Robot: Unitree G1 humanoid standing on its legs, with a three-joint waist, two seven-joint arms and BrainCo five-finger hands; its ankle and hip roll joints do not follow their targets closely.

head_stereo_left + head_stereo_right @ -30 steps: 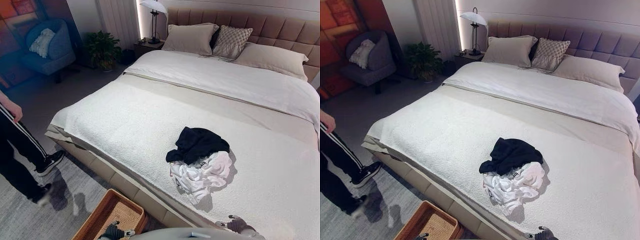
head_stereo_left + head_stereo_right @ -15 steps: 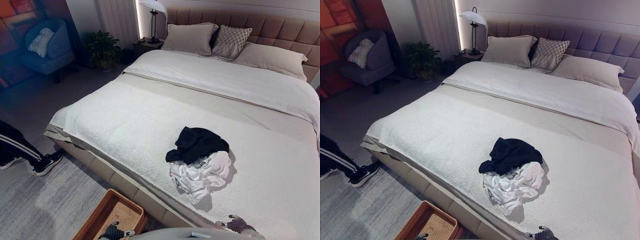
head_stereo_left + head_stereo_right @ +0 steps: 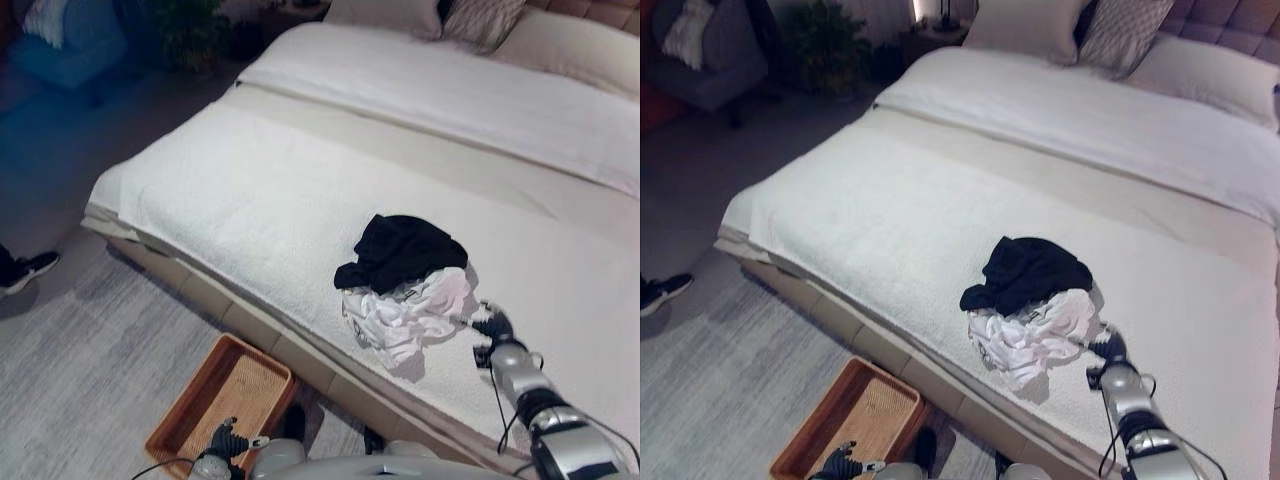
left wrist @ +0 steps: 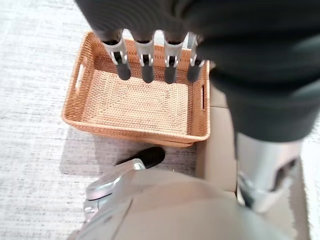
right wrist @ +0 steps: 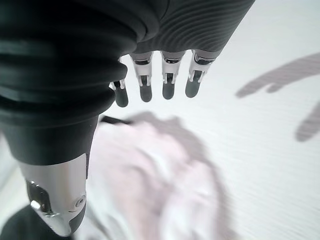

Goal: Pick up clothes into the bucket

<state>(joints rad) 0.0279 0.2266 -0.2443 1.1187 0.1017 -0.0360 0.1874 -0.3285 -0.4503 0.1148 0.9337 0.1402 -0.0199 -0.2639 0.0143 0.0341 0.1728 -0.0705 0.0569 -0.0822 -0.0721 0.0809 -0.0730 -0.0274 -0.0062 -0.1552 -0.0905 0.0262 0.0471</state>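
A black garment (image 3: pixel 400 250) lies crumpled on the white bedspread (image 3: pixel 250 200), overlapping a white garment (image 3: pixel 405 315) at its near side. My right hand (image 3: pixel 492 325) is stretched out over the bed, just right of the white garment, open with straight fingers (image 5: pixel 167 85) above the cloth (image 5: pixel 160 180). The woven bucket, a shallow wicker basket (image 3: pixel 188 388), stands on the floor beside the bed's near edge and holds nothing. My left hand (image 3: pixel 225 440) hangs over the basket (image 4: pixel 135 134), its fingers (image 4: pixel 145 60) straight and open.
A person's shoe (image 3: pixel 30 270) shows at the left edge on the grey carpet (image 3: pixel 90 350). Pillows (image 3: pixel 1120 30) line the head of the bed. A blue armchair (image 3: pixel 70 40) and a plant (image 3: pixel 820 40) stand at the far left.
The camera has tipped down. My right arm has reached forward over the bed to the white garment. The person has stepped away to the left, leaving one shoe in sight.
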